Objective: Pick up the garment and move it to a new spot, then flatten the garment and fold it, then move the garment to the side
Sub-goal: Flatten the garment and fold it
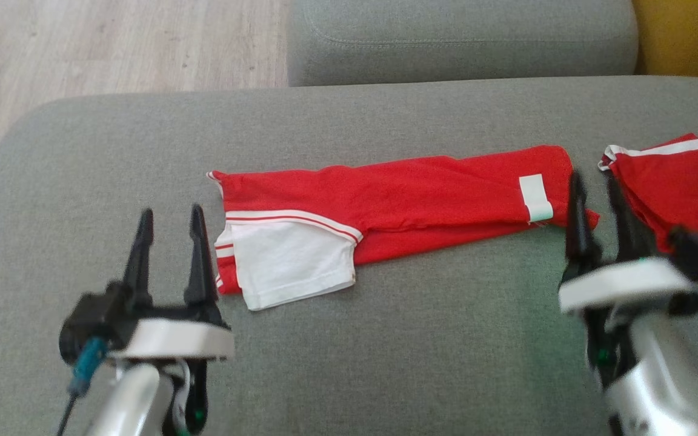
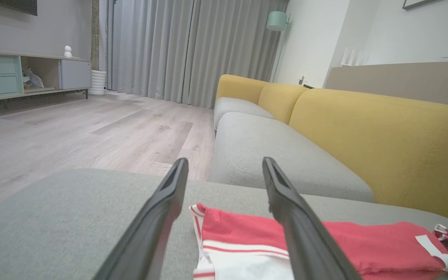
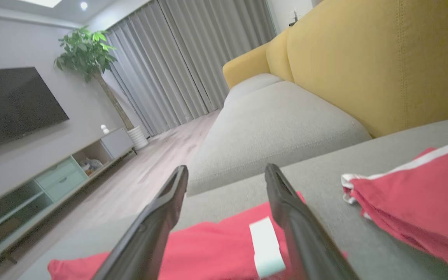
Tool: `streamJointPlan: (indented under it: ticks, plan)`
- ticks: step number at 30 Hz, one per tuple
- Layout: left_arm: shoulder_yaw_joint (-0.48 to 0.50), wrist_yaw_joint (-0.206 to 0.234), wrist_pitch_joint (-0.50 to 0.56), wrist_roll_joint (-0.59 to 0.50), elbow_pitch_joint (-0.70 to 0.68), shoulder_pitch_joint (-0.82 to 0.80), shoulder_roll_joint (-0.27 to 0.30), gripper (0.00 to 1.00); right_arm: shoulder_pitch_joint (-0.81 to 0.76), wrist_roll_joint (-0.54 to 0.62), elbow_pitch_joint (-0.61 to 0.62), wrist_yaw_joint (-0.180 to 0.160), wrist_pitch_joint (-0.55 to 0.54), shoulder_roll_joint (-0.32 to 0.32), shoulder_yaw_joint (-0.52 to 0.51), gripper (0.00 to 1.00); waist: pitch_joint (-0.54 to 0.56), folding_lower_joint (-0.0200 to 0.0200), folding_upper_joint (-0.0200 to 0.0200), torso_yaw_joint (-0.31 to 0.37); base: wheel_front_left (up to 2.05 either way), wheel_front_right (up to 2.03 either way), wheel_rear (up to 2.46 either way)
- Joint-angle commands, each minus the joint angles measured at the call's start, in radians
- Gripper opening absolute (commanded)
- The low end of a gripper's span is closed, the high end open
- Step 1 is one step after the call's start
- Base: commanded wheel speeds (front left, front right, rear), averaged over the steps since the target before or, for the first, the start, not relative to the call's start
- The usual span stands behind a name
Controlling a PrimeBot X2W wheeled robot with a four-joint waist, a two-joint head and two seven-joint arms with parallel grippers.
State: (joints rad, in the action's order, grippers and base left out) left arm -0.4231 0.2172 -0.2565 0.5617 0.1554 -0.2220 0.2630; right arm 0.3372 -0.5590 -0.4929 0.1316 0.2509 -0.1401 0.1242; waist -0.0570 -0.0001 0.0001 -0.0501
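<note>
A red garment [image 1: 397, 197] with white trim lies folded into a long strip across the grey sofa seat [image 1: 385, 339]; a white panel [image 1: 291, 257] lies at its left end and a white tag [image 1: 535, 197] near its right end. My left gripper [image 1: 170, 221] is open, just left of the garment's left end, which appears between its fingers [image 2: 231, 249] in the left wrist view. My right gripper [image 1: 594, 184] is open above the garment's right end, with the tag [image 3: 266, 245] just left of its fingers [image 3: 294, 217]. Neither gripper holds anything.
A second red garment with white trim [image 1: 679, 188] lies at the right edge of the seat, close to my right gripper. Another grey cushion [image 1: 464, 36] lies beyond, with a yellow backrest [image 3: 383, 58] at the right. Wooden floor [image 1: 113, 48] lies past the seat's left edge.
</note>
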Motion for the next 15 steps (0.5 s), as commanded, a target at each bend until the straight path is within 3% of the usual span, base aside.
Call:
streamJointPlan:
  ticks: [1, 8, 15]
  plan:
    - [0.084, -0.03, -0.005, -0.041, -0.034, -0.002, -0.021, 1.0, -0.045, 0.062, 0.068, -0.001, 0.01, 0.028, -0.003, 1.0, 0.005, 0.0001, -0.0001, -0.005, 0.0, 0.0, 0.0]
    - [0.2, -0.133, -0.005, -0.162, -0.014, 0.072, -0.128, 1.0, -0.12, 0.159, 0.118, -0.001, 0.011, 0.072, -0.043, 1.0, -0.008, 0.0001, -0.0001, -0.019, 0.0, 0.0, 0.0]
    - [0.236, -0.204, -0.005, -0.23, 0.013, 0.032, -0.17, 1.0, -0.033, 0.271, 0.079, -0.001, -0.049, 0.065, -0.092, 1.0, -0.064, 0.0001, -0.0001, -0.034, 0.0, 0.0, 0.0]
